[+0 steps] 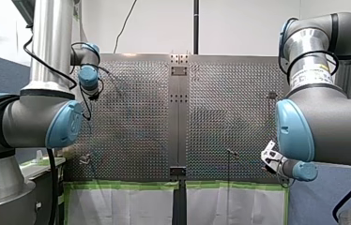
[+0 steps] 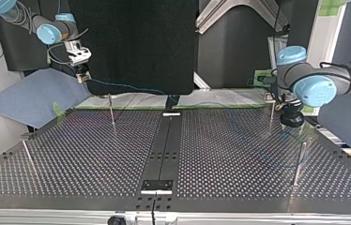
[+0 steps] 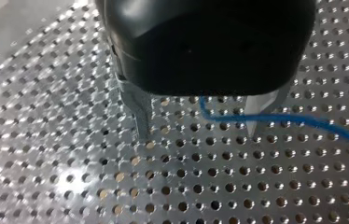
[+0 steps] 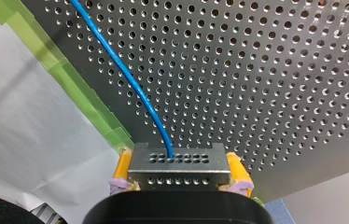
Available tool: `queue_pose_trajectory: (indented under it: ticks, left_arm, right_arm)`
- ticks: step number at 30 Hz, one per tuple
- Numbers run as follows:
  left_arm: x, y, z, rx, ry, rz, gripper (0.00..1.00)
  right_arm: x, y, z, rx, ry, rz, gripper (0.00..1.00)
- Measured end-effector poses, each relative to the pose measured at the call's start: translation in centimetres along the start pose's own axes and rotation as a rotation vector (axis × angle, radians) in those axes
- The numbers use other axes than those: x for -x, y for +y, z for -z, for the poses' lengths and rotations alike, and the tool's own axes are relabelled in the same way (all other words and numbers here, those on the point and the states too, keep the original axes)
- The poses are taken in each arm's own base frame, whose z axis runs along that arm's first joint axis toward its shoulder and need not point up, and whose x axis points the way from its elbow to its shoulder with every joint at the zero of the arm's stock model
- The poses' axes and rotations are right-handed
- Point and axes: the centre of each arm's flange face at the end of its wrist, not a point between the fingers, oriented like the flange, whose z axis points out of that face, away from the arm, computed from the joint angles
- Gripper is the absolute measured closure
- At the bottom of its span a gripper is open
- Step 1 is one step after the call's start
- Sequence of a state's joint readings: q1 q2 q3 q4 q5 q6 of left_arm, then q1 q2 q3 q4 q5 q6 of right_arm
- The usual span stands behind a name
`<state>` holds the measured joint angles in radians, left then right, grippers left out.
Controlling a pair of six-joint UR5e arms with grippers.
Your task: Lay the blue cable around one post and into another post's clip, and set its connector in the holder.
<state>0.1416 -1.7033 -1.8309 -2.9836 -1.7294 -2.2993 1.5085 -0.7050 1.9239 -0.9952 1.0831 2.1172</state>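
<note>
there, connector (image 4: 178, 165) of blue cable (image 4: 130, 80) in my right jaws

My left arm (image 1: 47, 122) enters the front view at nine o'clock with its elbow bent. The forearm reaches away to the left wrist (image 1: 89, 77) at about ten o'clock. The black left gripper (image 3: 199, 136) points down at the surface (image 3: 210, 186), its two metal fingers (image 3: 140, 116) well apart and their tips close over it. My right arm (image 1: 324, 126) comes in at three o'clock, folded back, with the right wrist (image 1: 302, 171) at four o'clock. The right gripper (image 4: 180, 158) clamps its yellow pads on both sides of the connector (image 4: 182, 170). In the top view it hangs raised at ten o'clock.
</note>
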Motion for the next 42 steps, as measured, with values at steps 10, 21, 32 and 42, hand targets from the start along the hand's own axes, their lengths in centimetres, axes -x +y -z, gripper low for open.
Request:
queue_pose_trajectory:
  ticks: [10, 21, 32, 42]
  left_arm:
    - [0.5, -1.2, 1.1, -0.021, -0.014, -0.096, 0.00]
    - [0.7, -1.5, 2.4, -0.005, -0.012, -0.207, 0.00]
    - [1.3, -1.2, 6.3, -0.007, -0.023, -0.313, 0.00]
    - [4.6, -2.5, 10.1, 0.013, -0.061, -0.380, 0.00]
  right_arm:
    - [0.1, 0.0, 0.0, 0.000, -0.001, 0.000, 1.00]
    - [0.0, 0.0, 0.0, 0.000, -0.001, 0.000, 1.00]
    - [0.1, -0.1, 0.0, -0.001, -0.003, -0.001, 1.00]
    - [0.2, -0.3, 0.0, -0.003, -0.004, 0.001, 1.00]
